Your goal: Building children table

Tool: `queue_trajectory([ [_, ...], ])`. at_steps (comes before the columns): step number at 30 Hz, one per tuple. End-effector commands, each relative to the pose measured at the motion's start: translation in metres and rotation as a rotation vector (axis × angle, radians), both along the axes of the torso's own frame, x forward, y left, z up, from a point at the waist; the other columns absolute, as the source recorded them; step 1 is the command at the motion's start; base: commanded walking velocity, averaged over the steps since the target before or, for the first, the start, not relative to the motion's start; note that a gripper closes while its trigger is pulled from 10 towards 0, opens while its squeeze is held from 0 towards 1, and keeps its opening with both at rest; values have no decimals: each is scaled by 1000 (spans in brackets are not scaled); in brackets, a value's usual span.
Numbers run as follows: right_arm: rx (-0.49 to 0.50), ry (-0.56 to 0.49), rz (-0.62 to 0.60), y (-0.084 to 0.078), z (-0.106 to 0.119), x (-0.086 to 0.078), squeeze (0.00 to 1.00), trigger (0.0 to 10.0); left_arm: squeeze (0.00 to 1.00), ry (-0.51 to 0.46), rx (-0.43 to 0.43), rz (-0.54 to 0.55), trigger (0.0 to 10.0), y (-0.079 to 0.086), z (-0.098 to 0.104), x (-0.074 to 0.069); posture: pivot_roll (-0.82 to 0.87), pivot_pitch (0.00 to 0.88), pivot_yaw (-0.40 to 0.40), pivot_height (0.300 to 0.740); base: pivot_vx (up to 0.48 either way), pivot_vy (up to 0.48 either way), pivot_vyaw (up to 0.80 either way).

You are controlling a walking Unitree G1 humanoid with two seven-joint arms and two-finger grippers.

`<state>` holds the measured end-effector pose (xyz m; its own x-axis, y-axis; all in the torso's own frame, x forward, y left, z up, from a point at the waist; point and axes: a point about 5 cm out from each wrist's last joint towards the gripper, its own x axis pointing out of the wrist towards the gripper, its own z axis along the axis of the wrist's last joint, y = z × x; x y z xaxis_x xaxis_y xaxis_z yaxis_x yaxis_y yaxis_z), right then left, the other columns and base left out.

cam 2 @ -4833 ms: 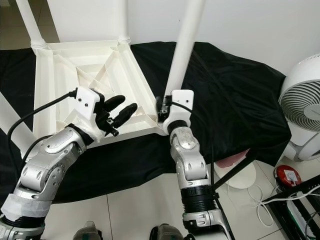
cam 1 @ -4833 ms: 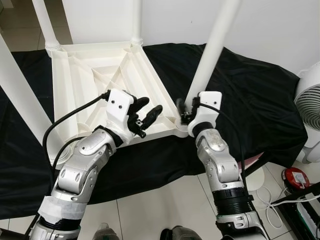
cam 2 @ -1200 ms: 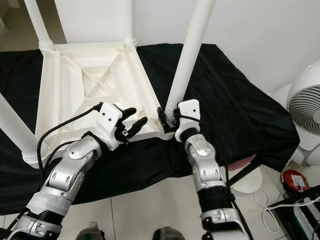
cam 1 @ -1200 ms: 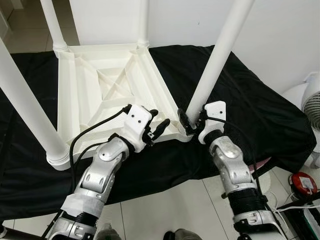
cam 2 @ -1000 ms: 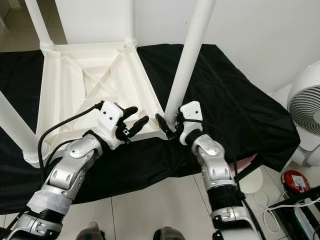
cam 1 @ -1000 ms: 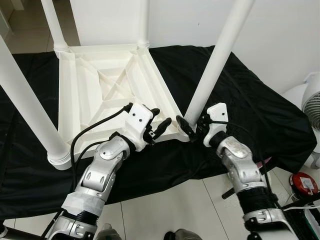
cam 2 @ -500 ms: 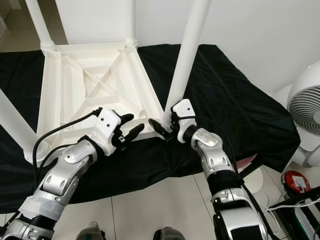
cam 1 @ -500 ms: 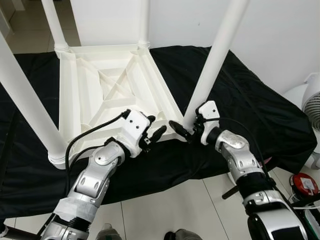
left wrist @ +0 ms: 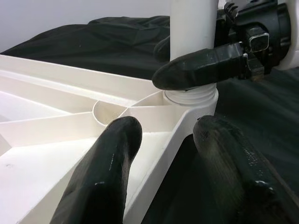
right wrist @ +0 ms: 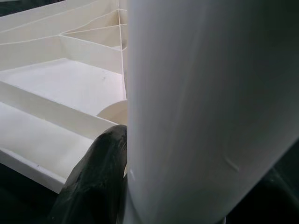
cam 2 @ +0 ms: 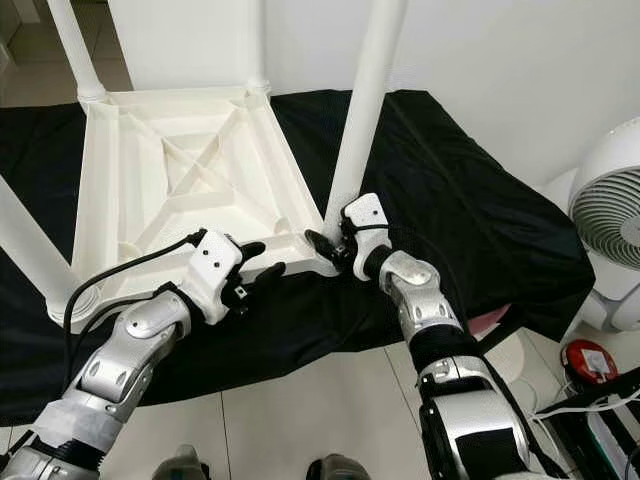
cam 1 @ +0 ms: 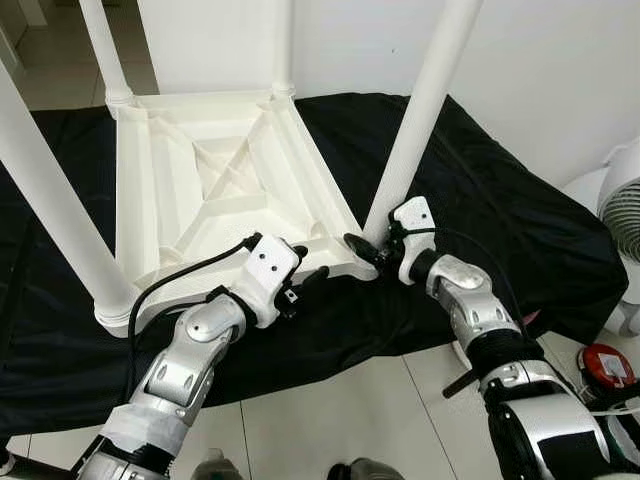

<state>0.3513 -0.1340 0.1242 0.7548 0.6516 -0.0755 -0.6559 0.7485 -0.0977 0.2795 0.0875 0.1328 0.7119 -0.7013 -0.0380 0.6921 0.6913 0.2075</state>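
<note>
white children's table (cam 1: 215,190) upside down on black cloth (cam 1: 520,200), four legs standing in corner sockets, so build looks nearly done. right gripper (cam 1: 377,251) at base of near-right leg (cam 1: 415,120), fingers either side of it (clamped or loose, cannot tell). left gripper (left wrist: 175,140) parted, straddling near edge rim by that corner, pinching nothing. leg tops cut off; seating depth hidden. fan (cam 2: 605,225) at right.
</note>
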Motion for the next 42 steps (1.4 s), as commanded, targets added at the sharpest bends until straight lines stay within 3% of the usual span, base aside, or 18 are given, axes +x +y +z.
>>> queue_trajectory([
  [1,1,74,4,4,-13,-3,0,0,0,6,17,-80,10000,-7,0,-2,118,0,-55,740,0,0,0],
  [7,-2,56,-95,7,-17,-5,0,0,0,8,14,-81,10000,-8,0,-4,115,0,-57,740,0,0,0],
  [8,-9,53,-141,8,-19,-5,0,9647,0,9,9,-80,10000,-8,0,-4,114,0,-57,740,0,0,0],
  [9,-3,52,-163,10,-19,-5,0,10000,0,10,9,-79,10000,-8,0,-4,112,0,-57,740,0,0,0],
  [14,25,41,-218,16,-17,-6,0,10000,0,11,8,-78,10000,-9,0,-5,108,0,-56,740,0,0,0],
  [19,76,55,-413,36,-19,-9,0,10000,0,16,5,-83,10000,-10,-1,-6,98,0,-53,740,0,0,0],
  [25,109,50,-546,53,-20,-15,0,10000,0,16,4,-74,10000,-9,-1,-5,97,0,-54,740,0,0,0],
  [32,138,42,-513,76,-15,-21,0,10000,0,-2,-5,-43,10000,-4,6,3,100,0,-53,740,0,0,0],
  [33,138,40,-518,75,-13,-21,1000,10000,0,-4,-5,-41,10000,-4,6,4,100,0,-53,740,0,0,0],
  [42,113,-28,-524,66,-7,-21,1000,10000,0,-11,-7,-43,10000,-5,7,4,106,0,-62,740,0,0,0],
])
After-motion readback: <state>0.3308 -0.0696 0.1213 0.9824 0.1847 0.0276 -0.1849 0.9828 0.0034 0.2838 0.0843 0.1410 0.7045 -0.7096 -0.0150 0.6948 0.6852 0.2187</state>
